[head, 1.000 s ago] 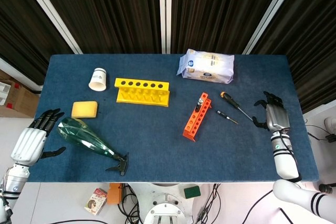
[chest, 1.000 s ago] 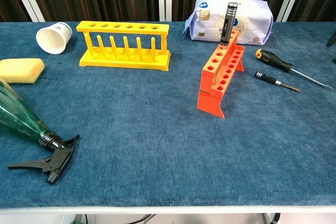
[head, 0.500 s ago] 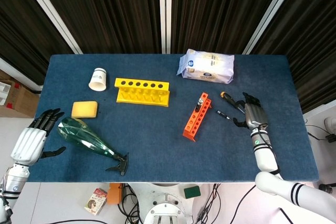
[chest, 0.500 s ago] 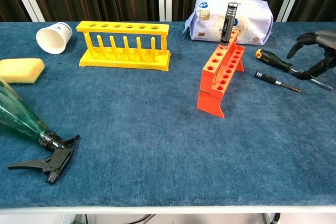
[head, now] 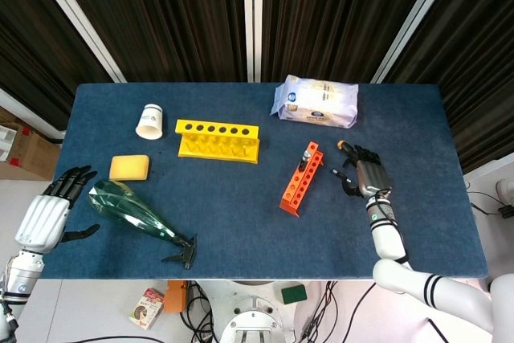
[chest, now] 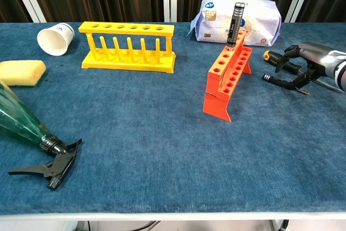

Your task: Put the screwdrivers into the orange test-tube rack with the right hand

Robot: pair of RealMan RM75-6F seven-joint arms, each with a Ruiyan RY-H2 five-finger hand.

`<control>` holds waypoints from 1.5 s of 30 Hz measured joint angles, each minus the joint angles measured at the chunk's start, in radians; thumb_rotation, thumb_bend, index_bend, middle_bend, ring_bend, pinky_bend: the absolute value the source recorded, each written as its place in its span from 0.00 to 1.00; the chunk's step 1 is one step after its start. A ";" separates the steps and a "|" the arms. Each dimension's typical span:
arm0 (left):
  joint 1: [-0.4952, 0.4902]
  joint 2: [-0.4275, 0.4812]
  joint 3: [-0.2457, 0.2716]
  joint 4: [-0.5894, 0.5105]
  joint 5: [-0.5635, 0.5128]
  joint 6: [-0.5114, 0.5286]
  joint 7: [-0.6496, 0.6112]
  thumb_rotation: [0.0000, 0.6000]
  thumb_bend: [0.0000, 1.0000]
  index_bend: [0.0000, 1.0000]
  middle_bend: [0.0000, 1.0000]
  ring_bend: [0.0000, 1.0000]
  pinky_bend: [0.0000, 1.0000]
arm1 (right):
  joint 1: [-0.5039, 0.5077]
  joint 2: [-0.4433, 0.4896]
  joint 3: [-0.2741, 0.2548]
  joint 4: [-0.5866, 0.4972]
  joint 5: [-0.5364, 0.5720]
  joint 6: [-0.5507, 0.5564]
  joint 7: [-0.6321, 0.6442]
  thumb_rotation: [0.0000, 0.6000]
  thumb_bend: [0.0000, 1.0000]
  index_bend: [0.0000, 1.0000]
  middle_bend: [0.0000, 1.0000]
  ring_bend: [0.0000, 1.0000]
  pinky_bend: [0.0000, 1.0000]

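Screwdrivers (chest: 275, 70): one orange-and-black handled, one slim black, lying flat.

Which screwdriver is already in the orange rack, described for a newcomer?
Find the orange test-tube rack mid-table, in front of the white bag. At its far end one black-handled screwdriver stands upright in a hole; the other two lie flat beside the rack, under the right hand.

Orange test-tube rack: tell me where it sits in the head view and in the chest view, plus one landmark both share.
Head view: the orange plastic test-tube rack lies right of centre, running diagonally, left of the right hand.
Chest view: the rack stands right of centre, in front of the white bag.
Shared landmark: the white plastic bag behind the rack.
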 measured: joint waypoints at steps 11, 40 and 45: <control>0.003 0.001 -0.001 0.003 0.002 0.011 -0.008 1.00 0.06 0.12 0.09 0.06 0.24 | 0.011 -0.043 -0.010 0.030 -0.005 0.033 -0.056 1.00 0.40 0.42 0.00 0.00 0.00; 0.006 0.007 -0.003 -0.008 -0.017 -0.003 0.007 1.00 0.06 0.12 0.09 0.06 0.24 | 0.009 -0.067 -0.020 0.042 -0.019 0.046 -0.117 1.00 0.45 0.54 0.01 0.00 0.00; 0.007 0.009 -0.002 -0.011 -0.018 -0.003 0.007 1.00 0.06 0.12 0.09 0.06 0.24 | 0.002 -0.067 -0.020 0.036 -0.043 0.059 -0.103 1.00 0.45 0.61 0.02 0.00 0.00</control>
